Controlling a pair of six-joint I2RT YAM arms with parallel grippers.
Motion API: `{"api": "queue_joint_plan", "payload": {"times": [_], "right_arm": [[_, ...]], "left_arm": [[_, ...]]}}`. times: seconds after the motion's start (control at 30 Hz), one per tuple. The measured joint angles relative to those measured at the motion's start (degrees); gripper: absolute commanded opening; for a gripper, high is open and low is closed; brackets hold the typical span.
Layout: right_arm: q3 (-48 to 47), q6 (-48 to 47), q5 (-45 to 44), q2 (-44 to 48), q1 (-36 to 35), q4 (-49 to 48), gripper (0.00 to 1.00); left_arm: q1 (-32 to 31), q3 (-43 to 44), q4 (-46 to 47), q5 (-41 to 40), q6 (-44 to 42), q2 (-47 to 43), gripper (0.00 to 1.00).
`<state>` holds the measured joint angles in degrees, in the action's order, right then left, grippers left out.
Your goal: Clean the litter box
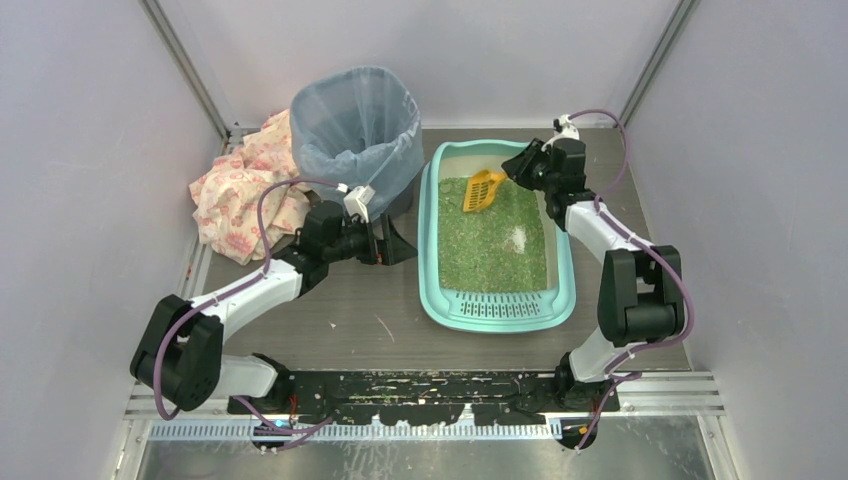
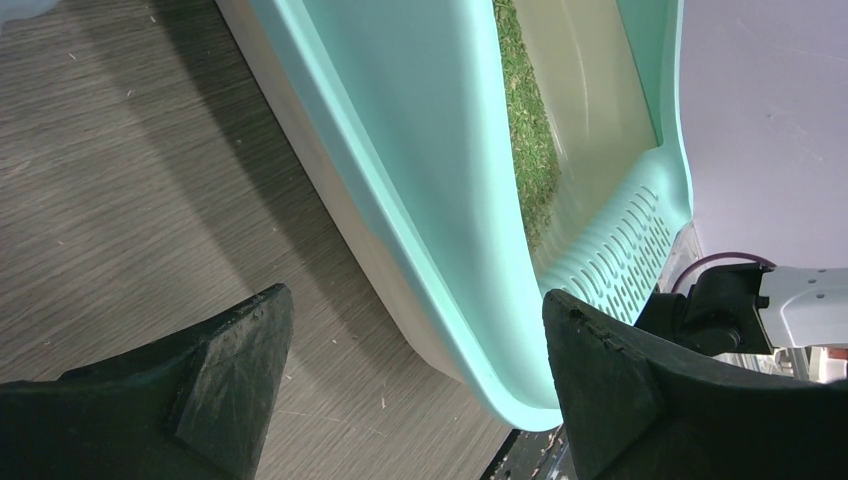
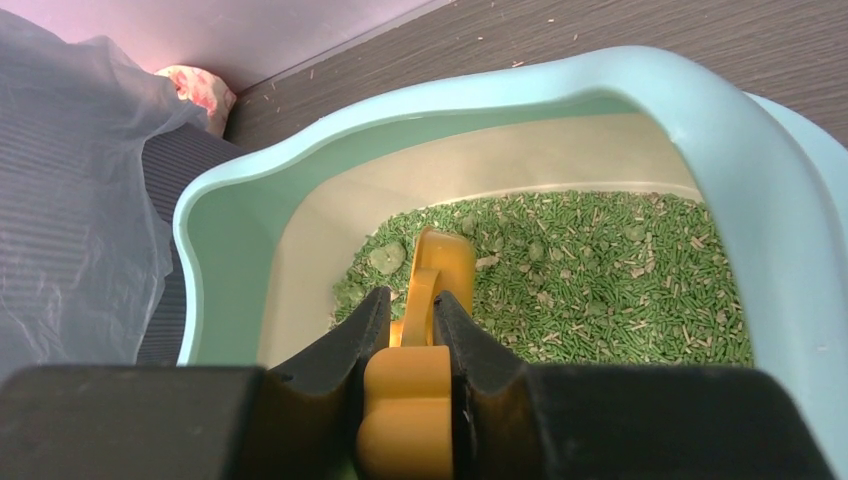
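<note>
Litter box (image 1: pixel 430 290) on grey table (image 1: pixel 340 315), lying lengthwise from 12 to 6 o'clock in the top view, slotted grate step (image 1: pixel 497 303) at the 6 o'clock end, green litter (image 1: pixel 490 255) filling the rest apart from a bare cream strip at 12 o'clock. Small pale clump (image 1: pixel 517 238) on the litter toward 3 o'clock. Orange scoop (image 1: pixel 483 190) near the 12 o'clock end, blade resting on the litter, handle pointing toward 2 o'clock into right gripper (image 1: pixel 512 174). From the right wrist: right gripper (image 3: pixel 408 335) clamped narrow on the scoop (image 3: pixel 405 400) handle, both black fingers (image 3: pixel 330 350) pressed to its sides, blade down among the pellets. Left gripper (image 1: pixel 400 243) at 9 o'clock of the box, well above the table, between the box and the bag-lined bin (image 1: pixel 355 120); spread wide, holding nothing. From the left wrist: fingers (image 2: pixel 225 375) far apart, teal rim and outer wall of the box (image 2: pixel 420 200) running between them, closest to the one at 3 o'clock; touching or not, cannot tell. Bin at 10 o'clock of the box, just beside its corner. Crumpled floral cloth (image 1: pixel 240 190) at 9 o'clock of the bin, against it.
</note>
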<state>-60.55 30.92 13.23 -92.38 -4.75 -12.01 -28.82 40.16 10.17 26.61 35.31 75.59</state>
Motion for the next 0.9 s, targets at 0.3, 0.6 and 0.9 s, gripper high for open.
{"api": "queue_joint_plan", "payload": {"times": [0.3,0.6,0.9], "right_arm": [[0.0,1.2,1.8,-4.1,0.0,-1.8,0.01],[-1.2,3.1,3.6,-6.7,0.0,-4.6,0.01],[-3.2,5.1,4.8,-10.8,-0.3,-7.5,0.01]], "left_arm": [[0.0,0.0,-0.2,-0.1,-0.1,0.0,0.94],[0.0,0.0,-0.2,-0.1,-0.1,0.0,0.94],[0.0,0.0,-0.3,-0.2,-0.2,0.0,0.94]]}}
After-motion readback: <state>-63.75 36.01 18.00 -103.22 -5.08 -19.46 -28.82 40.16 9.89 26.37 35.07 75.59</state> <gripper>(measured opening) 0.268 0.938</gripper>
